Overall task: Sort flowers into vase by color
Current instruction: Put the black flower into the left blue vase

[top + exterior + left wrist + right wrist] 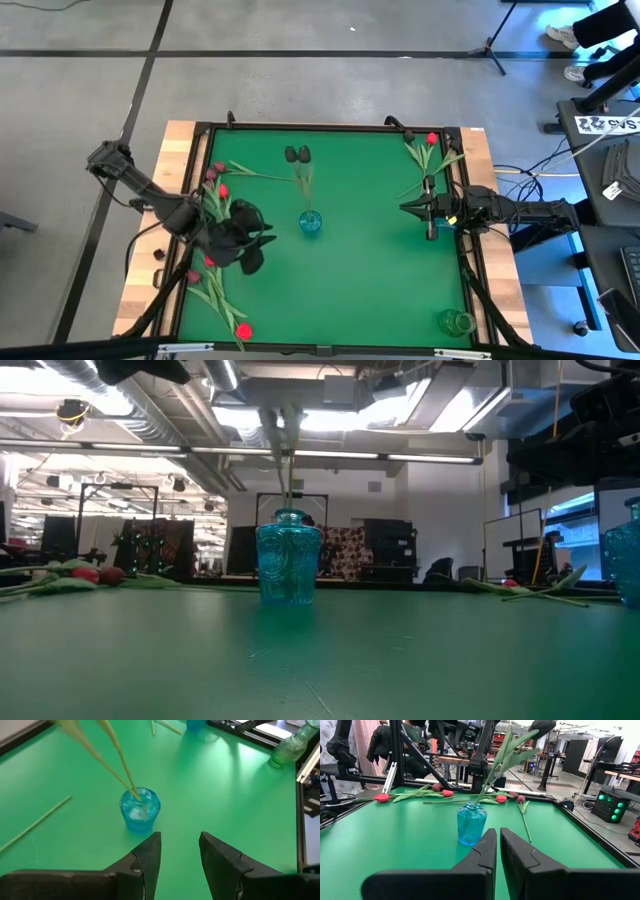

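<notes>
The left gripper (262, 240) is hovering over the green mat (370, 270), its fingers (147, 857) spread apart and holding nothing. Red and maroon tulips (215, 190) are lying scattered behind and beside it along the mat's left edge, with one red head (243, 330) sitting near the front corner. Just to its right, the blue vase (310, 222) is standing upright at the mat's middle, holding two black tulips (298, 154) whose stems are leaning toward the far edge. The right gripper (408, 208) is pointing at the vase from well to the right, its fingers (485, 852) nearly pressed together and empty. Behind it, more tulips (428, 150) are lying by the far right corner. A clear vase (455, 322) is standing at the near right corner.
</notes>
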